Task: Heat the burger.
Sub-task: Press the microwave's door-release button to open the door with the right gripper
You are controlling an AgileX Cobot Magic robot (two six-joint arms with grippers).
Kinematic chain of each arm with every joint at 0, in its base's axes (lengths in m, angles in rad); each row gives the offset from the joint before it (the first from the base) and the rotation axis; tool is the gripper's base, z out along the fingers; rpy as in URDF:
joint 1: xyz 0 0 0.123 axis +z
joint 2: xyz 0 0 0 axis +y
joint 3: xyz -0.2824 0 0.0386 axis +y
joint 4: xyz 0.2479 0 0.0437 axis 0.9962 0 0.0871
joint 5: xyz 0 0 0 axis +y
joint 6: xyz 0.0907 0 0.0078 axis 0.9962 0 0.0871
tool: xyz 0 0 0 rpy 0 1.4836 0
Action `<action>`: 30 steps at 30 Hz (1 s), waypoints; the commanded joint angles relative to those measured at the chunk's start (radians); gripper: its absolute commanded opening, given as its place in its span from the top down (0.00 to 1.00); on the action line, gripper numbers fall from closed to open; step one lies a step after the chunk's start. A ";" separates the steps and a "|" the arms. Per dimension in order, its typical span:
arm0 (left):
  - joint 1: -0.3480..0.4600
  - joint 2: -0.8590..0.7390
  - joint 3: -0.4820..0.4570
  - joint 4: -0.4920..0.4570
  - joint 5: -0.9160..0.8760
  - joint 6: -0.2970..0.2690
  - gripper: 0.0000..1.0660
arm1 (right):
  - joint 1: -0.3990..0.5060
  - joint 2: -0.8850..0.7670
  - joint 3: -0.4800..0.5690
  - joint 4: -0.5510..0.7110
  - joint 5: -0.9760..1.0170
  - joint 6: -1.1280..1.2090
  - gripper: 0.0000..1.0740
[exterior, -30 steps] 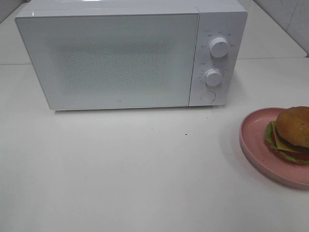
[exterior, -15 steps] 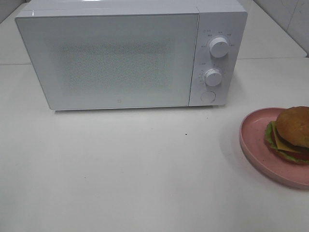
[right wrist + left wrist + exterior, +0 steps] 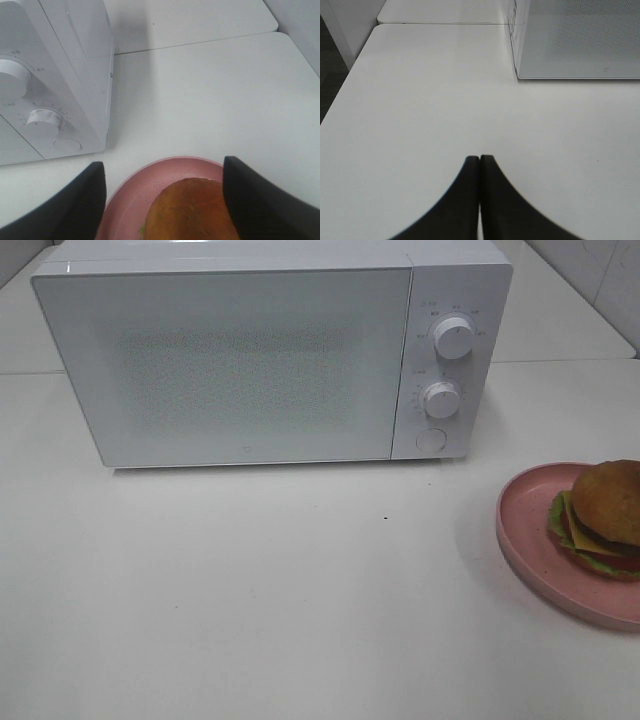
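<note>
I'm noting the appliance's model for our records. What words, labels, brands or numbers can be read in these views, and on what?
Nothing here can actually be read.
Markings around the upper knob of the microwave: too small and blurred to read.
Markings around the lower knob: too small to read.
Small mark low on the door: too small to tell.
Burger and pink plate: no text.

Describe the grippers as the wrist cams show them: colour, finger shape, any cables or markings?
Left gripper: two matte black fingers, broad at the base, curving in to narrow tips. Right gripper: the same plain black fingers with smooth, rounded outlines. No cables, markings or labels show on either. The arms themselves are out of frame in every view.
</note>
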 commanded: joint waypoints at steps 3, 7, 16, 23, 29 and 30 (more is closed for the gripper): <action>0.004 -0.022 0.003 -0.003 -0.015 0.000 1.00 | 0.083 0.059 -0.013 -0.004 -0.088 -0.044 0.40; 0.004 -0.022 0.003 -0.003 -0.015 0.000 1.00 | 0.171 0.097 -0.013 -0.003 -0.134 -0.055 0.41; 0.004 -0.022 0.003 -0.003 -0.015 0.000 1.00 | 0.344 0.190 -0.013 -0.003 -0.226 -0.043 0.44; 0.004 -0.022 0.003 -0.003 -0.015 0.000 1.00 | 0.459 0.274 -0.016 -0.002 -0.274 -0.043 0.44; 0.004 -0.022 0.003 -0.003 -0.015 0.000 1.00 | 0.534 0.398 -0.067 -0.002 -0.308 -0.042 0.49; 0.004 -0.022 0.003 -0.003 -0.015 0.000 1.00 | 0.537 0.416 -0.076 -0.002 -0.311 -0.041 0.51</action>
